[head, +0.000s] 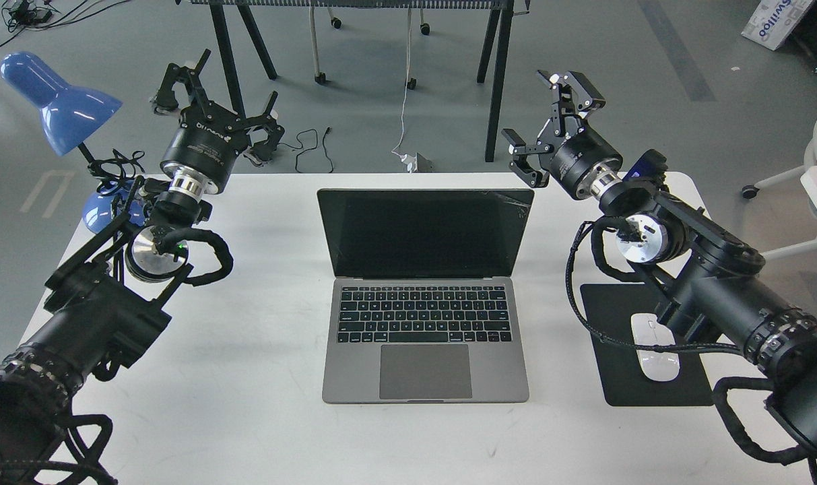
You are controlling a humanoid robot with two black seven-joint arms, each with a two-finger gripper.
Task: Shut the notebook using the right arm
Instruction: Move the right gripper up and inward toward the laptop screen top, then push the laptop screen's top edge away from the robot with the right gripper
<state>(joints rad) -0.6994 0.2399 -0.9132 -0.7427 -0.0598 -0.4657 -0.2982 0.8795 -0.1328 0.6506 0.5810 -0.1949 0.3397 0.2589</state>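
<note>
The notebook (425,350) lies open in the middle of the white table (260,391), with its black screen (425,232) upright and facing me. My right gripper (546,118) is open and empty. It hangs above the table's far edge, just right of the screen's top right corner and apart from it. The right arm (704,276) reaches in from the lower right. My left gripper (213,94) is open and empty at the far left, well away from the notebook.
A black mouse pad (617,377) with a white mouse (656,350) lies right of the notebook, under the right arm. A blue desk lamp (58,101) stands at the table's far left corner. Black table legs (496,81) stand on the floor behind.
</note>
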